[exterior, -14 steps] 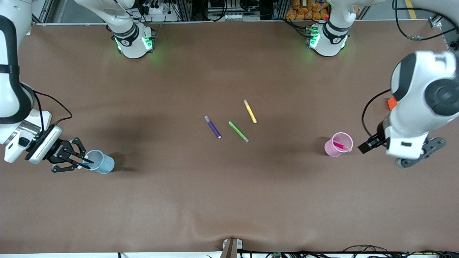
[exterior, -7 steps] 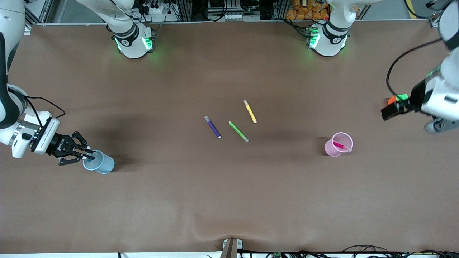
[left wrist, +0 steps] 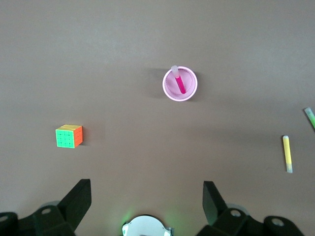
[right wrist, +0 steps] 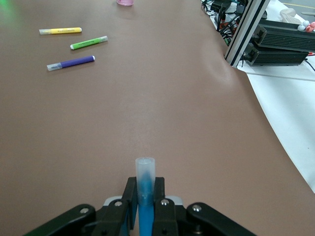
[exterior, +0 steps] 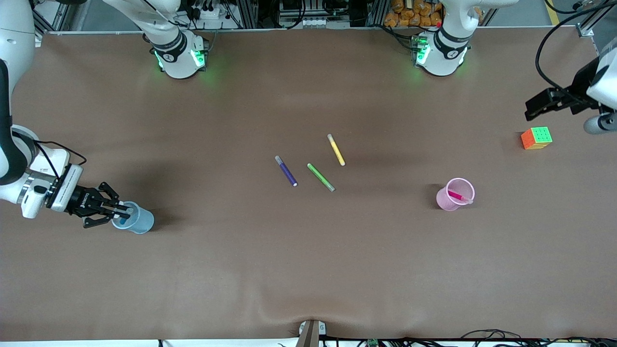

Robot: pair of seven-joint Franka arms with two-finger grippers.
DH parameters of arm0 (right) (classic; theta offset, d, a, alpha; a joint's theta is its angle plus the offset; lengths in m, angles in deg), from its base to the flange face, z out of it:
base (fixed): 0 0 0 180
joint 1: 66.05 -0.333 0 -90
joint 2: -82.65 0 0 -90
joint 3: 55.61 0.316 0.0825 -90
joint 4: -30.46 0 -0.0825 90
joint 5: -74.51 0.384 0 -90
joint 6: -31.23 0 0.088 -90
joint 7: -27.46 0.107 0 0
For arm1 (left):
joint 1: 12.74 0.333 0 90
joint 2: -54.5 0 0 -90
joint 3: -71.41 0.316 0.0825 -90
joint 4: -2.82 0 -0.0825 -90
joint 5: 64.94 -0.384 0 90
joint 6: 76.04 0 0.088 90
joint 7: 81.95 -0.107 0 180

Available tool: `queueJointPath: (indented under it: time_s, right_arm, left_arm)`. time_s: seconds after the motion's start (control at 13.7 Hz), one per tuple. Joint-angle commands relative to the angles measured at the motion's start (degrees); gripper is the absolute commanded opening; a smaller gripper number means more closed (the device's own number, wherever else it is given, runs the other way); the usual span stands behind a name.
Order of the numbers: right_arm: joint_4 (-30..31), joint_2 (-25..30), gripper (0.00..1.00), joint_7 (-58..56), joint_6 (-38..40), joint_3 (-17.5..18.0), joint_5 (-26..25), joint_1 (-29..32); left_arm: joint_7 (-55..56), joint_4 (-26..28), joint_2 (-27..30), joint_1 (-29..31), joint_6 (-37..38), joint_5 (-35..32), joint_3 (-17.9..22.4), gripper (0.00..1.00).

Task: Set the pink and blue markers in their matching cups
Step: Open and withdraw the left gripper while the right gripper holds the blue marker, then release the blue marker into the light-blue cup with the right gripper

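- The right gripper (exterior: 126, 210) is clamping the blue marker (right wrist: 144, 183) over the blue cup (exterior: 136, 218).
- The pink marker (exterior: 457, 195) is leaning inside the pink cup (exterior: 446, 200).
- The left gripper (left wrist: 145, 199) is hanging wide apart, holding nothing, above the table's left-arm end.

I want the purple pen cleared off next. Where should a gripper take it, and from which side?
Grip the purple pen mid-barrel, coming straight down with fingers across its width. It lies flat on the table, apart from the green pen beside it.
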Motion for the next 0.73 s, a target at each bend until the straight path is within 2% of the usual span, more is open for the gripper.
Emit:
queueJointPath:
  time_s: [0.0, 0.51, 0.66]
  right_arm:
    - [-1.1, -1.1, 0.00, -1.8, 1.0, 0.9, 1.1, 1.6]
    - [-1.0, -1.8, 0.00, -1.3, 2.2, 0.9, 0.7, 3.1]
    - [-1.0, -2.1, 0.00, -1.1, 2.2, 0.9, 0.7, 3.3]
  left_arm:
    - [-2.6, 4.1, 3.6, 0.4, 0.0, 2.6, 0.9, 1.00]
    - [-3.3, 6.3, 5.1, 3.4, -0.4, 3.5, -0.5, 1.00]
    - [-3.2, 10.2, 7.8, 3.3, -2.0, 3.5, -0.7, 1.00]
